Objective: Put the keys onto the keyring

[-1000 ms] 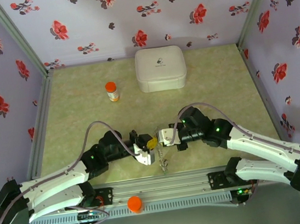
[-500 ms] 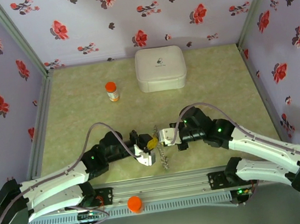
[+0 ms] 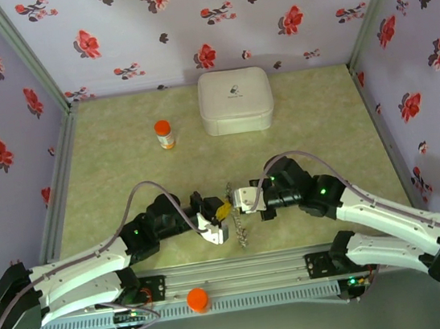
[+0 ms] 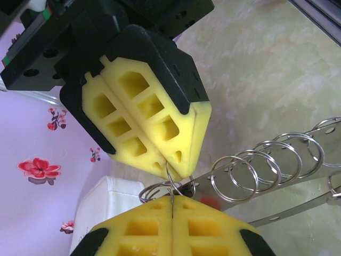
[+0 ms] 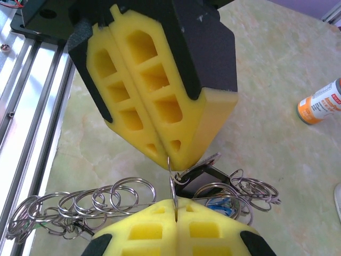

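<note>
Front rail: a round orange plastic cap point(image 3: 197, 299) sits on the grey metal rail point(image 3: 243, 279) between my bases, at 7 o'clock from my fingertips.
Left gripper: my left gripper point(image 4: 172, 209), with yellow foam pads in black shells, has its jaws pressed together on the thin grey wire keyring point(image 5: 170, 186).
Right gripper: my right gripper point(image 5: 176, 207) meets the left one tip to tip, and its jaws are likewise closed on the same wire.
Keyring: it bridges the small gap between both pairs of tips, over the near centre of the mottled green table point(image 3: 319, 119).
Split rings: a chain of silver wire split rings point(image 3: 241, 235) trails toward 6 o'clock.
Keys: the flat silver metal keys point(image 4: 298, 177) run beneath those rings, and a small blue tag point(image 5: 218, 205) lies just beside my right tips.
Bottle: a small orange-capped bottle point(image 3: 164, 134) stands upright at 11 o'clock, well apart.
Box: a white rounded-square case point(image 3: 235, 100) lies at 12 o'clock, near the far wall.
</note>
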Controlling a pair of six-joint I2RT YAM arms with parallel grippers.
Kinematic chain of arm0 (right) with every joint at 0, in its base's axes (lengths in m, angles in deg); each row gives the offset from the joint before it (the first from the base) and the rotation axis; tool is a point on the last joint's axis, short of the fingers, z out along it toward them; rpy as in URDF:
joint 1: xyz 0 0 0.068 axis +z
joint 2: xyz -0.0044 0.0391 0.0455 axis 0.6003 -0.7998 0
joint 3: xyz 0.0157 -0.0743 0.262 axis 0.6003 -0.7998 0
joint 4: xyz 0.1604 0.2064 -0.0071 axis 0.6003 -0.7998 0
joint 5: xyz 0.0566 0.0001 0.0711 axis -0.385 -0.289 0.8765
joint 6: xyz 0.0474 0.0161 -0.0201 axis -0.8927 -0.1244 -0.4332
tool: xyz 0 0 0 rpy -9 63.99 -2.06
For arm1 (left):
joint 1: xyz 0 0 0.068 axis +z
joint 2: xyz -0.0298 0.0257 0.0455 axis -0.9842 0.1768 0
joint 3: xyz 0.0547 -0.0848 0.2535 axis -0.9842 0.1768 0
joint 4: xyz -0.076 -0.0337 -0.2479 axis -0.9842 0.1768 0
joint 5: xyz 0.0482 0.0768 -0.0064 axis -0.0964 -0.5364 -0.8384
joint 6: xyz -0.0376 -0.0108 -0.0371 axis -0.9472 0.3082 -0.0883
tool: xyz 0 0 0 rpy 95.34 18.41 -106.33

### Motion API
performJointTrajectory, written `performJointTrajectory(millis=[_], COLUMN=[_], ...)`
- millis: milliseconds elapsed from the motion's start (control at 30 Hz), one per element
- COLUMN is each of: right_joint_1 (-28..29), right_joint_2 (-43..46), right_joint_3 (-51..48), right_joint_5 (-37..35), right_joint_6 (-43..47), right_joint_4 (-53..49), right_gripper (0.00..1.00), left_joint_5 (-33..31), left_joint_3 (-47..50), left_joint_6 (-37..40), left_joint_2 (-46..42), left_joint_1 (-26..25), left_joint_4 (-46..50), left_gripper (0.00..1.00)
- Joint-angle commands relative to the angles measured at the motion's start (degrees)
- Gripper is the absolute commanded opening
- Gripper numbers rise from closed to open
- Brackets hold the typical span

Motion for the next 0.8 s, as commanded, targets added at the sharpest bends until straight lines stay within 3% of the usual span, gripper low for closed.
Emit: performJointTrajectory(millis=[0,433,533,667,767], right_joint_1=[0.46,0.48,0.46,0.46,0.47], right_joint_2=[1.87,3.38,3.51,3.67,3.57], right_joint_3=[1.36,0.56,0.41,0.09,-0.16], right_joint_5=[-0.96,-0.28,-0.17,-0.73,-1.65], right_joint_6=[-1.44,-2.95,-3.35,-3.4,-3.15], right_joint_4=[4.81,7.71,8.47,8.54,8.54], right_gripper=[0.0,0.0,0.0,0.0,0.0], left_joint_5=[-0.37,-1.68,-1.74,-2.82,-4.33], left_joint_3=[0.47,1.48,1.59,2.24,2.77], left_joint_6=[1.42,0.87,-0.12,-1.67,-4.28], left_joint_2=[-0.7,-0.17,-0.19,-1.33,-3.65], left_joint_1=[-0.67,-1.2,-1.2,-1.23,-1.28], left_joint_4=[0.94,-0.45,-0.59,-0.47,0.38], left_gripper=[0.0,0.01,0.09,0.31,0.37])
